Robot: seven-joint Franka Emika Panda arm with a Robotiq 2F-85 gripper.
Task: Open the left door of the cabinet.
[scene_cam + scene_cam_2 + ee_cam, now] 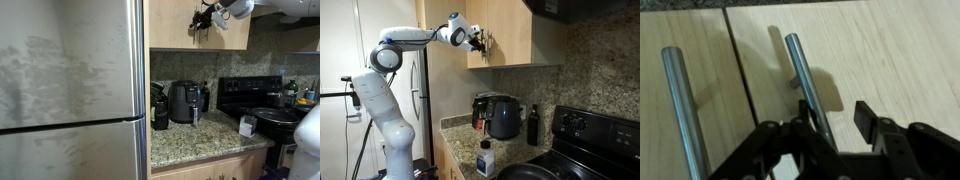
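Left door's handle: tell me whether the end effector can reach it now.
Probably yes: the end effector is open, close by, nothing between, and it lines up with the left door's handle.

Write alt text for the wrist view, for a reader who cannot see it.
An open gripper at the bottom edge lines up with a slim silver bar handle on a light wood cabinet door. A matching handle stands on the neighbouring door, across the seam.
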